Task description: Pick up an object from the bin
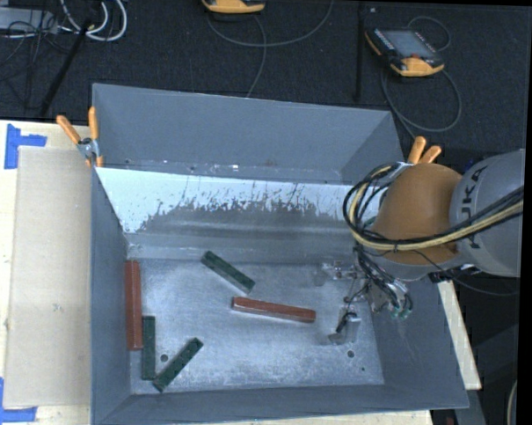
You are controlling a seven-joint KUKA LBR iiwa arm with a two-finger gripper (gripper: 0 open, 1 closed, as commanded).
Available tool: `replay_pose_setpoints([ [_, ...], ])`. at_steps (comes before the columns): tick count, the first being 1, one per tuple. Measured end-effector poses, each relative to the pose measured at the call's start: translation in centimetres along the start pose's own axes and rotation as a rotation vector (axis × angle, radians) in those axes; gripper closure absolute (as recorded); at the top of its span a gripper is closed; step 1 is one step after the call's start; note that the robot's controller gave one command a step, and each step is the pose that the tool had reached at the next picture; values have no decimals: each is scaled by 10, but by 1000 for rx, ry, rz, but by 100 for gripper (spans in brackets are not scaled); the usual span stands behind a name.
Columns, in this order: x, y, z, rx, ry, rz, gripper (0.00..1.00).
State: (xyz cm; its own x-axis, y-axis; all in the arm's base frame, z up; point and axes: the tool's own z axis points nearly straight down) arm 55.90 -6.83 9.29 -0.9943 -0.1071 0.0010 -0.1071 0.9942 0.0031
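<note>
A: Why does the gripper sit so low on the right side of the bin?

B: The arm comes in from that side, so the right part of the floor is the nearest ground. The gripper hangs just past the right end of the reddish-brown bar, near it but apart from it. That bar is probably the likeliest pick, being the closest piece.

A: Is the gripper open, and does it hold anything?

B: That cannot be told from this angle. The orange cover and the cables crowd the wrist, and no object can be made out in its grasp.

A: How does the bar look?

B: It is long, thin and flat, and lies almost level across the middle of the floor with bare metal all round it. That should leave room to close on its narrow sides.

A: And the other pieces?

B: A dark green bar lies tilted just above it. Well to the left, a long brown bar runs along the wall. A green bar lies beside its lower end, and another green one lies slanted near the front.
</note>
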Motion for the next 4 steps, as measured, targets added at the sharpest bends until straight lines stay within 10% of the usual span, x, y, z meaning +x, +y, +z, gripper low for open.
replay_pose_setpoints([
  [1, -49, 41, 24, 1, -3, -177, 0],
  [2, -48, 40, 23, 3, -2, -178, 100],
  [3, -48, 40, 23, 3, -1, -178, 0],
  [4, -54, 76, 23, 2, -3, -274, 0],
])
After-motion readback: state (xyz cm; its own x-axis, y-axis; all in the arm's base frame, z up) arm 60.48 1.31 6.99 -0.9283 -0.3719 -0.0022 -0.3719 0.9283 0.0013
